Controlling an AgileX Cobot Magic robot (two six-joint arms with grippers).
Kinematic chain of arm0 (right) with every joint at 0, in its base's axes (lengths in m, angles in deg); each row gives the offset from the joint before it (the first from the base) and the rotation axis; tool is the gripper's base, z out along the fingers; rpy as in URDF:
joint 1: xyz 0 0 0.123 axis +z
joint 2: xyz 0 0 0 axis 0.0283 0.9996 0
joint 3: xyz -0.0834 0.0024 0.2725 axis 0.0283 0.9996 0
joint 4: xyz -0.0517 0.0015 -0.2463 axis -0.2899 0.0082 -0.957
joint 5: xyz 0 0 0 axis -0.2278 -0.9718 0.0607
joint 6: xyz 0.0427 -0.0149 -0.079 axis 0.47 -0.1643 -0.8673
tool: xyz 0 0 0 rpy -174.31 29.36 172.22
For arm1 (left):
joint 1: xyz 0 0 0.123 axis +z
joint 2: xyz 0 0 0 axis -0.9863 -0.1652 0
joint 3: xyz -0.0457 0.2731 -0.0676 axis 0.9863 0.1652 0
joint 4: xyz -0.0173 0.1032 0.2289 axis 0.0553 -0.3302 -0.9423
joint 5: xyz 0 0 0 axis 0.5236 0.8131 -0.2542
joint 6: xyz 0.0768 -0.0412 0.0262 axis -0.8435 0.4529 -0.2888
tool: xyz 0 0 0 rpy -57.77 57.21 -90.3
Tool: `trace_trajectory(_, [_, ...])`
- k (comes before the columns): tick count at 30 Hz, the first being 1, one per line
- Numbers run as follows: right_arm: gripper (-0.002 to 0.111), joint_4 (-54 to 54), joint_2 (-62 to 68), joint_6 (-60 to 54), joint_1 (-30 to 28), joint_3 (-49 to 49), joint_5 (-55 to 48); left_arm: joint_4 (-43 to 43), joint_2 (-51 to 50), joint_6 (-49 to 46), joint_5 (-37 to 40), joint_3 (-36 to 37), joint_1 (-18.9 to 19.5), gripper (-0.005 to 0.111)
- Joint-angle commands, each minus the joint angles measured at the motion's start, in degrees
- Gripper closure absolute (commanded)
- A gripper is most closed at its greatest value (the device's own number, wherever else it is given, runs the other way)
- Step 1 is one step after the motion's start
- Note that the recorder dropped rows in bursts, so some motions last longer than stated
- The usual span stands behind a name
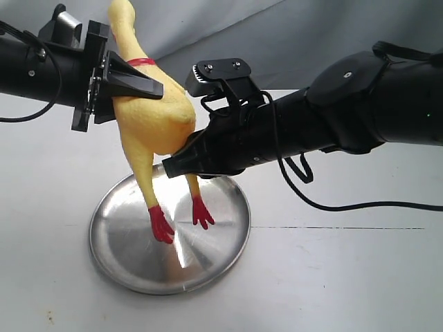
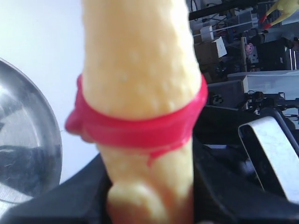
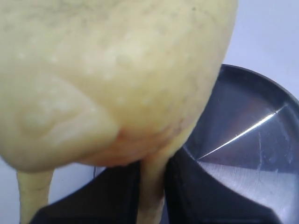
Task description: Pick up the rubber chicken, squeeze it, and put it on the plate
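**Rubber chicken (image 1: 156,117): handling and grip points**

Judged soft, hollow and light: yields under jaw pressure, springs back, unlikely to break. Pimpled skin, so little slip expected. Squeeze best applied at the plump body, since the thin neck and legs only flex. Yellow throughout, with red collar (image 1: 142,61) and red feet (image 1: 160,225). Hangs feet-down in the air, clamped just under the collar by the left gripper (image 1: 142,93) and around a leg top by the right gripper (image 1: 181,158). Plate (image 1: 124,256) lies below both grippers, feet apparently just clear of it.
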Motion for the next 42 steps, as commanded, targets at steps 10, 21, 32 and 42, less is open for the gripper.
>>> trace_trajectory(10, [0.108,-0.7,-0.2,-0.7,0.2,-0.3,-1.6,5.5,0.6,-5.1,1.5,-0.2,-0.3,0.014])
trace_trajectory(21, [0.108,-1.4,-0.2,-0.7,0.2,-0.3,-1.5,2.5,0.6,-4.6,1.5,-0.2,3.0,0.014])
trace_trajectory(32, [0.108,-1.1,-0.2,-0.7,0.2,-0.3,0.0,-1.4,0.6,-3.3,1.5,-0.2,3.7,0.014])
trace_trajectory(42, [0.108,-1.1,-0.2,-0.7,0.2,-0.3,0.4,-1.0,0.6,-3.3,1.5,-0.2,0.7,0.014])
